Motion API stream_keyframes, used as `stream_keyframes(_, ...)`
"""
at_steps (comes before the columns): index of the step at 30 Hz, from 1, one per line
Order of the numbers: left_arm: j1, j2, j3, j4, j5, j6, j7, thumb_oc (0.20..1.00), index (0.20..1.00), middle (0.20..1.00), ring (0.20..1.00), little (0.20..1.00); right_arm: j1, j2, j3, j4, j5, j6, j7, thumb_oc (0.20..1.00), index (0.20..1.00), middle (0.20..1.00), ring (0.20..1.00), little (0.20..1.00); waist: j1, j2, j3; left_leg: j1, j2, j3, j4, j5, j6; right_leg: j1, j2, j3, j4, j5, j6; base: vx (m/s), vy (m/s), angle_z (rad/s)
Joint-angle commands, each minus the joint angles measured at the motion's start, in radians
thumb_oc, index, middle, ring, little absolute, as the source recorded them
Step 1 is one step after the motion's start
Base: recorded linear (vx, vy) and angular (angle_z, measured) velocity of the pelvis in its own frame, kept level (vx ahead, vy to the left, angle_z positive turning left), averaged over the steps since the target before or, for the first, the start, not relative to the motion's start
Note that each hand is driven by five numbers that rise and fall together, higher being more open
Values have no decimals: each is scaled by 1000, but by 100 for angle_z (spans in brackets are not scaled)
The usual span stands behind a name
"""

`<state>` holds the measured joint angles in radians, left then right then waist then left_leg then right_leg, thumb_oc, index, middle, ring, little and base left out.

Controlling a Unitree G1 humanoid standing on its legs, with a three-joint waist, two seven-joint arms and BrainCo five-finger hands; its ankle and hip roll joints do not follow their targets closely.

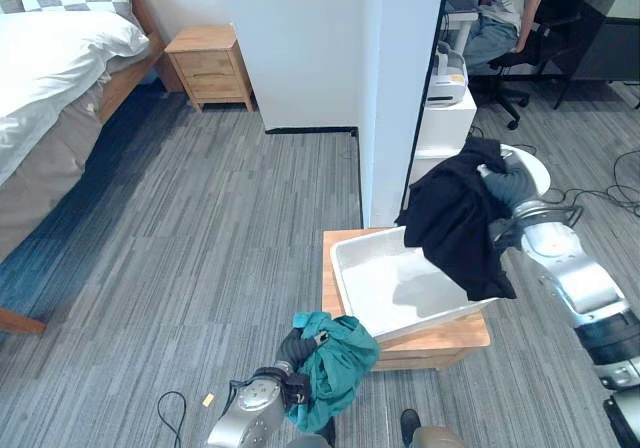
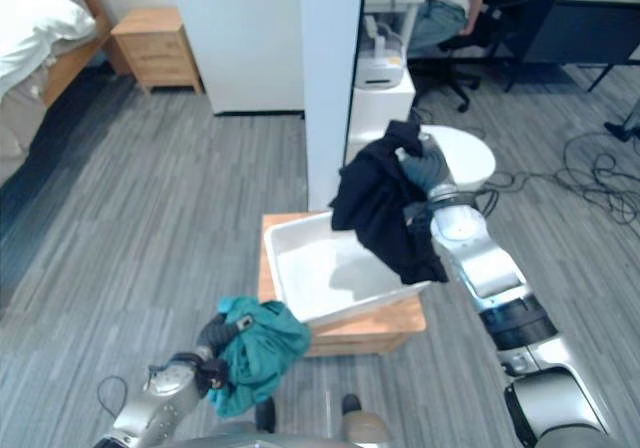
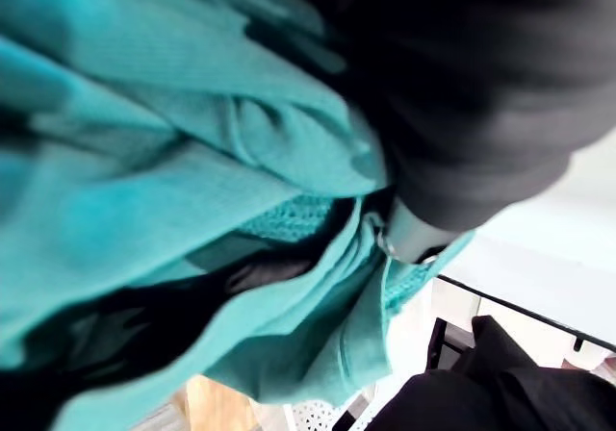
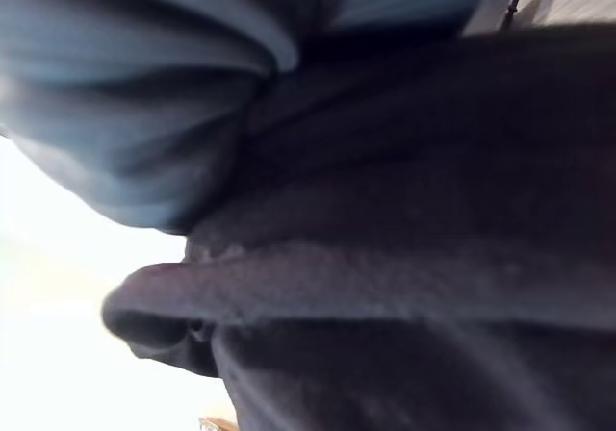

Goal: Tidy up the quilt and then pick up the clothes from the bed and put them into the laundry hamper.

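White hamper [image 1: 372,286] stood flat on a low wooden stand [image 1: 440,343], the white pillar [image 1: 400,88] just behind it. Right hand [image 1: 508,188] was clamped on a black garment [image 1: 455,223] above the hamper's right rim, cloth hanging down to about that rim. Left hand [image 1: 296,350] was closed round a teal garment [image 1: 335,363], bunched, just off the hamper's near left corner and clear of the stand. Left of the hamper lay open grey carpet [image 1: 200,238], running out to the bed [image 1: 50,78] with its white quilt [image 1: 45,53] and to a wooden nightstand [image 1: 208,65], both well apart from it. Beyond the pillar sat a person on an office chair [image 1: 515,63].
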<state>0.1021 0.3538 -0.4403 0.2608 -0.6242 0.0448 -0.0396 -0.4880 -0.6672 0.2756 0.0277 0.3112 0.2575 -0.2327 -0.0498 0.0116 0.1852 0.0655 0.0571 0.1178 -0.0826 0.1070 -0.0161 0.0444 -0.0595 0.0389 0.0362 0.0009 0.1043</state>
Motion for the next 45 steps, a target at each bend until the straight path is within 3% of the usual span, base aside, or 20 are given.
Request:
stream_keyframes(1,-65,1,26,-17,14,-30,-19,200,200,200,200,200,-154,41,-8,15,-57,6,8,200,200,200,200,200,22,-69,-2,35,-22,-2,-5,-126,-4,27,1,-75,-95,63,44,11,34,0)
stream_keyframes(4,-73,-15,31,-13,26,-26,-14,200,200,200,200,200,-118,83,24,46,-97,51,49,200,200,200,200,200,24,-67,8,34,-22,1,-5,-126,-2,28,-3,-78,-94,61,44,0,0,0)
stream_keyframes(7,-73,-26,36,-15,37,-20,-12,200,200,200,200,200,-78,119,54,79,-121,54,88,200,200,200,200,200,26,-63,14,35,-21,1,-5,-125,0,30,-6,-81,-94,59,42,0,0,0)
stream_keyframes(8,-71,-34,39,-14,42,-18,-9,200,200,200,200,200,-46,156,86,110,-152,69,115,291,291,291,291,291,29,-62,19,35,-22,2,-5,-125,2,32,-8,-80,-95,58,41,35,26,0)
stream_keyframes(9,-70,-41,42,-8,46,-18,-11,200,200,200,200,200,-29,178,111,132,-177,75,151,473,473,473,473,473,32,-60,21,36,-23,2,-5,-124,3,32,-9,-80,-95,59,40,49,46,-2)
stream_keyframes(10,-70,-52,45,-4,52,-18,-13,200,200,200,200,200,-14,209,144,154,-188,78,161,573,573,573,573,573,35,-59,24,35,-24,1,-5,-122,3,32,-10,-81,-96,60,38,36,36,-3)
stream_keyframes(11,-70,-53,45,-3,53,-18,-14,200,200,200,200,200,-13,211,146,156,-189,81,162,573,573,573,573,573,35,-59,24,35,-24,1,-5,-122,3,32,-10,-82,-96,61,38,26,35,-6)
stream_keyframes(12,-70,-58,44,1,57,-22,-15,200,200,200,200,200,-10,226,160,164,-199,83,153,1000,1000,1000,1000,1000,37,-58,27,35,-24,0,-5,-121,3,32,-11,-82,-96,61,38,19,34,-7)
stream_keyframes(16,-74,-80,38,16,70,-31,-19,200,200,200,200,200,-7,295,223,217,-194,57,91,1000,1000,1000,1000,1000,60,-60,39,29,-23,-8,-5,-116,0,34,-15,-97,-101,64,35,12,20,-2)
stream_keyframes(21,-75,-79,32,18,79,-25,-26,200,200,200,200,200,-36,307,225,227,-154,69,25,1000,1000,1000,1000,1000,81,-70,42,19,-26,-16,-5,-117,1,35,-16,-117,-110,67,36,1,-4,2)
stream_keyframes(30,-80,-70,14,11,70,-18,-18,200,200,200,200,200,-100,293,190,250,-129,-20,-95,1000,1000,1000,1000,1000,91,-71,43,22,-28,-19,-5,-118,2,42,-13,-116,-112,66,34,3,1,0)
stream_keyframes(34,-78,-57,31,9,43,-34,31,200,200,200,200,200,-124,230,82,184,-106,-5,-166,1000,1000,1000,1000,1000,74,-73,37,35,-30,-17,-5,-128,5,51,-11,-107,-110,63,37,28,1,0)
stream_keyframes(37,-40,-40,93,-15,60,-58,59,200,200,200,200,200,-3,147,-64,109,-51,67,-211,1000,1000,1000,1000,1000,40,-76,32,43,-30,0,-5,-135,8,50,-11,-94,-104,59,40,0,0,0)
stream_keyframes(39,-14,-26,132,-58,78,-60,83,200,200,200,200,200,106,125,-142,103,-10,81,-238,1000,1000,1000,1000,1000,23,-76,31,46,-29,8,-5,-138,11,49,-10,-86,-103,58,41,-12,-51,-3)
stream_keyframes(41,18,-14,192,-128,89,-62,103,200,200,200,200,200,276,130,-232,111,-8,45,-226,1000,1000,1000,1000,1000,-1,-71,31,48,-28,20,-5,-139,15,48,-8,-76,-105,58,40,-20,-44,-3)
stream_keyframes(45,63,19,301,-254,101,-96,131,200,200,200,200,200,510,209,-336,179,-5,32,-244,1000,1000,1000,1000,1000,-45,-63,33,55,-26,42,-5,-140,17,46,-5,-57,-109,61,40,-13,-52,-11)
